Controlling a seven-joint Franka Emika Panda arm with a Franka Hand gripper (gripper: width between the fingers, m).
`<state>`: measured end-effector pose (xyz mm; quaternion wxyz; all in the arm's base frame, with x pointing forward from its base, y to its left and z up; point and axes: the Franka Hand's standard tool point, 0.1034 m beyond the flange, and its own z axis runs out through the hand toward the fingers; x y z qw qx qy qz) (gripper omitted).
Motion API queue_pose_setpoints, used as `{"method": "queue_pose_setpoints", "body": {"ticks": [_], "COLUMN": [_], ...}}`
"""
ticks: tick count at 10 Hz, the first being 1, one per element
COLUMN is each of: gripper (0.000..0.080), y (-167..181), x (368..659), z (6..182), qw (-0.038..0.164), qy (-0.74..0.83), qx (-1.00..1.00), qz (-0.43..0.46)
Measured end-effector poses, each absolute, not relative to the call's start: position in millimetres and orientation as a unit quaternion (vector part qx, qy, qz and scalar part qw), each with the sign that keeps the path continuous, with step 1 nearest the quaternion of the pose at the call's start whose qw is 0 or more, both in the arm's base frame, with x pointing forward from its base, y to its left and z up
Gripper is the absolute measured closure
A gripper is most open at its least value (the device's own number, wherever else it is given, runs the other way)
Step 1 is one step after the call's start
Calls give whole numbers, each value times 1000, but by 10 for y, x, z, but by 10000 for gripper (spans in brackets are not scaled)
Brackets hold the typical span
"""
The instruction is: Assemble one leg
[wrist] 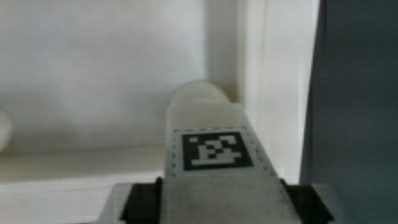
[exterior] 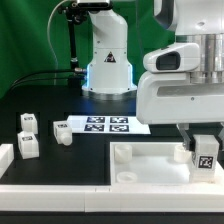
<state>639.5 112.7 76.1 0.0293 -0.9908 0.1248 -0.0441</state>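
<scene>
Nearest your wrist camera, the tagged leg (wrist: 217, 150) sits pinched between the gripper (wrist: 217, 200) fingers, its long axis running straight out from them toward the tabletop's (exterior: 150, 165) corner, stubby end leading.

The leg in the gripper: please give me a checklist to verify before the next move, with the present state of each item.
1. Leg sits between the gripper fingers: ok, the wrist view shows it centred between them.
2. Leg is over the tabletop, near the corner at the exterior view's right: ok.
3. Leg's end is lined up with a hole: cannot tell, the leg hides any hole.
4. Leg is upright: ok, as the exterior view shows.
5. Spare legs stand apart from the tabletop, at the exterior view's left: ok.
6. Marker board is out of the gripper's way: ok.
</scene>
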Motion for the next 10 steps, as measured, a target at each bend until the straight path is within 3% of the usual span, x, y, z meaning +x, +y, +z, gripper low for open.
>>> {"method": "queue_pose_setpoints", "body": {"ticks": [3,6,9,10], "gripper": [512,512,512,332], "y": [1123,1165,1165,1166], "x": [6391,6371,6373,6372], "z": [767,760,750,750], "qw": [32,56,64,64], "qy": [337,599,635,625], "qx": [-940,-798,-770,-778], "qz": [-41,-6,-4,-5]}}
